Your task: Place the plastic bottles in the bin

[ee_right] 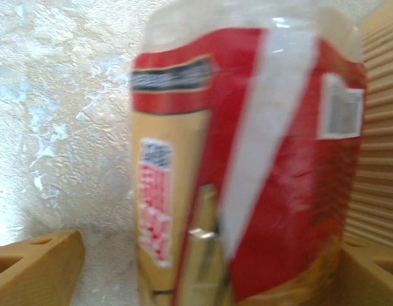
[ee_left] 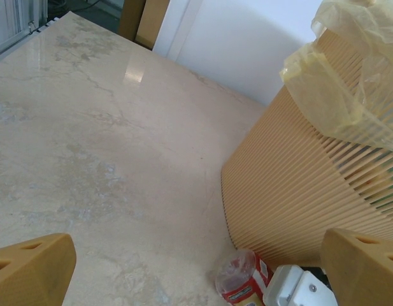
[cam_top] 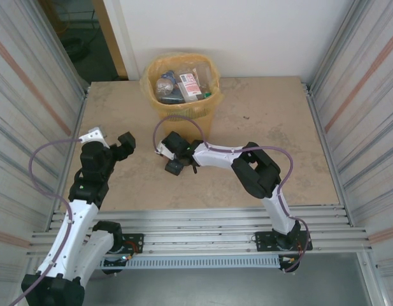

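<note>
No wording is legible. Plastic bottle (ee_right: 247,159), right wrist view: red-and-tan label with a white stripe, a black band, a white barcode-like patch and blocks of small print, all too blurred to read. Red-and-white label (cam_top: 190,86) inside the bin (cam_top: 183,121), top view: too small to read.

Robot lab cell, corrugated metal side walls (cam_top: 30,83), aluminium rail frame (cam_top: 202,233), beige tabletop (cam_top: 272,127).
</note>
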Tool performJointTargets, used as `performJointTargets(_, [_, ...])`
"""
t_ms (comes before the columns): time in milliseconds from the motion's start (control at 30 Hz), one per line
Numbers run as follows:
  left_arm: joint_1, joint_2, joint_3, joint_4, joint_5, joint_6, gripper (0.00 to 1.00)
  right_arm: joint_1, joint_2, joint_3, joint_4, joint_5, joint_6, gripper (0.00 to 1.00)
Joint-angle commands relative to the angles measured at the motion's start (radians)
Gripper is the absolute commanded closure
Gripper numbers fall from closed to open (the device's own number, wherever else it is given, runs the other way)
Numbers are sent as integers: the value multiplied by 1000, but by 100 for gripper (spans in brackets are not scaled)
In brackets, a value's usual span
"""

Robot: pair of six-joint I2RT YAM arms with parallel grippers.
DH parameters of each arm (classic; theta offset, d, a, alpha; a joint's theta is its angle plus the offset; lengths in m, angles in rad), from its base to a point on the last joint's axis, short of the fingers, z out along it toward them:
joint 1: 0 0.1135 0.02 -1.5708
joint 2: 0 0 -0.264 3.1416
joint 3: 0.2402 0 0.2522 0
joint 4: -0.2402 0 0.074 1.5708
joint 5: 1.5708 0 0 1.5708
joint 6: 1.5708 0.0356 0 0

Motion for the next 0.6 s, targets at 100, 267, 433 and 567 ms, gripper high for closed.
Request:
performJointTargets(100, [7, 5, -8, 37, 18, -13, 1, 27, -22, -40, -31, -29, 12, 27])
performJointTargets(267, [7, 8, -7, 41, 31, -20, 1, 45, -84, -85, -3, -26, 37, 41])
performJointTargets(433, [7, 9, -4, 41, 52, -24, 1, 55, -173, -140, 39, -18, 79, 49])
performJointTargets(567, [7, 9, 3, 37, 62, -26, 1, 58, -245, -181, 68, -15, 119, 55])
